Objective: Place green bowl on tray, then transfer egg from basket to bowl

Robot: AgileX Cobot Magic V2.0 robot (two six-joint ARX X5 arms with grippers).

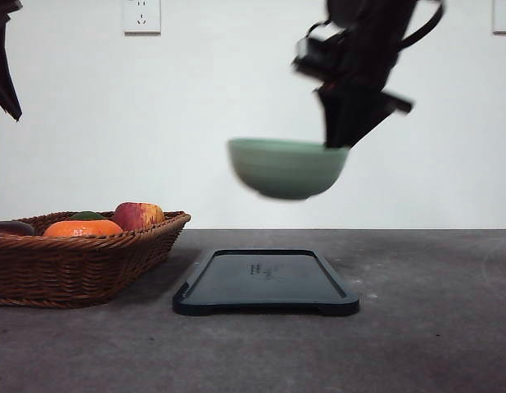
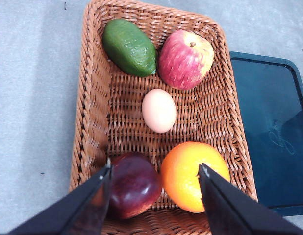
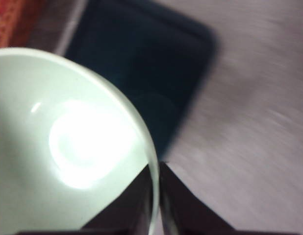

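The right end effector pinches the rim of the pale mint-green round bowl, holding it in the air above the flat dark rectangular tray on the grey counter. The left end effector hangs with fingers spread apart over the woven brown wicker basket, at nine o'clock from the tray. The small smooth egg lies mid-basket, a red-yellow apple at its one o'clock and an orange fruit at its five o'clock.

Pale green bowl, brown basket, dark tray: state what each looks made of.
Pale mint-green round bowl: likely glazed ceramic or glossy plastic; its inside throws a bright glare in the right wrist view.
Brown woven basket: wicker or rattan; interlaced strands and a braided rim show.
Dark blackish-green rectangular tray: probably moulded plastic; smooth, matte, with rounded corners.
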